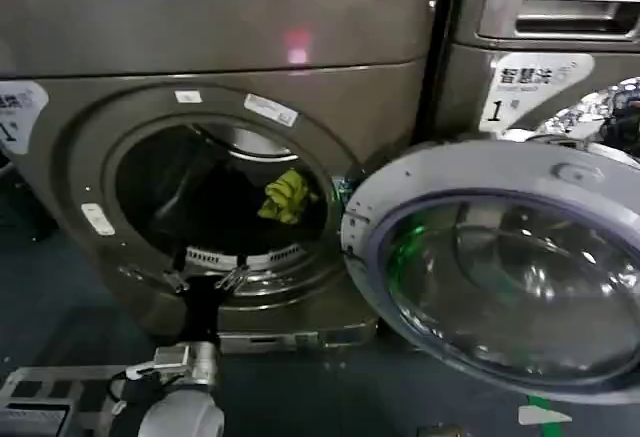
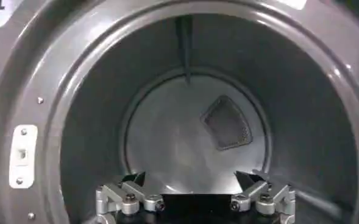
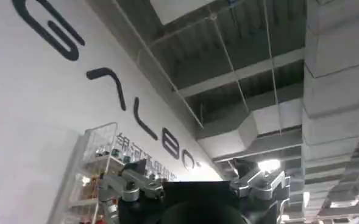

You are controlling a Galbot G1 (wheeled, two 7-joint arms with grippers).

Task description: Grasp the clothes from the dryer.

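Yellow-green clothes [image 1: 288, 195] inside dryer [image 1: 90, 137] drum, left gripper [image 1: 205, 280] wide apart at porthole, empty

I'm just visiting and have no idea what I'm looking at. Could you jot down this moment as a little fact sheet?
machine: dryer, bronze-grey front-loader, small pink light lit
door: glass door swung fully open to the right of the porthole
inside drum: yellow-green clothes at the right of the opening; the rest is dark
left gripper: at the porthole's lower rim, fingers spread, holding nothing
right gripper: pointed up at a ceiling and a lettered wall, fingers apart, holding nothing
task state: clothes not yet grasped
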